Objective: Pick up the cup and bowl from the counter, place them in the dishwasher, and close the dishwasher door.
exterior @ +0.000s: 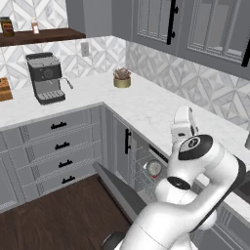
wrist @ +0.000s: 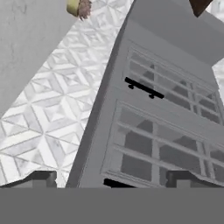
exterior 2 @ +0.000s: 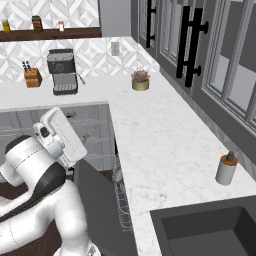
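The fingers (wrist: 112,181) stand wide and empty, aimed at the upper cabinets (wrist: 166,109). A grey bowl (exterior: 154,168) sits in the dishwasher (exterior: 146,171) rack (cup unseen). Swinging down blind risks clipping the open dishwasher door (exterior: 122,188).

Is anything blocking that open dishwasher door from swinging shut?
Nothing visible does. The dishwasher door hangs partly open, and the wire rack behind it appears tucked inside, out of the door's swing.
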